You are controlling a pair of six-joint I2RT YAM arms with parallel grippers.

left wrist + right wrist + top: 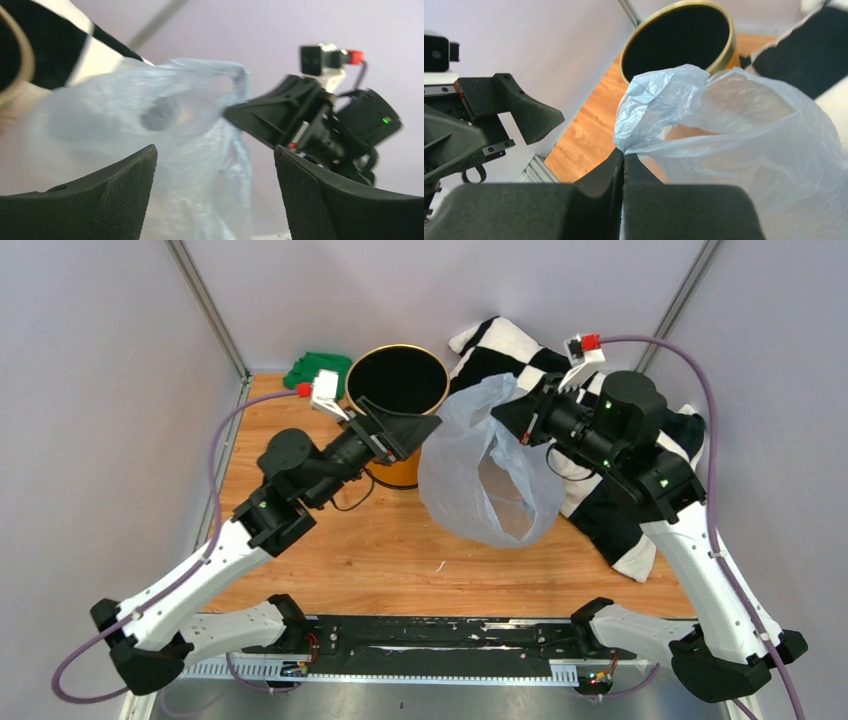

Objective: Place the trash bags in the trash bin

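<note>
Top external view: the right arm reaches inward, its right gripper (515, 415) clenched on the bunched top edge of the trash bag (490, 485). The bag hangs just right of the trash bin (400, 473). The left gripper (422, 428), jaws spread and empty, points at the bag across the bin's near side. A checkered blanket (610, 525) lies under the right arm, and a green cloth (315, 368) lies beside the bin on the table (330, 560).

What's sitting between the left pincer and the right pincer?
The trash bag, pinched at its top by the shut right pincer and hanging ahead of the open left pincer. Left wrist view shows it best.
</note>
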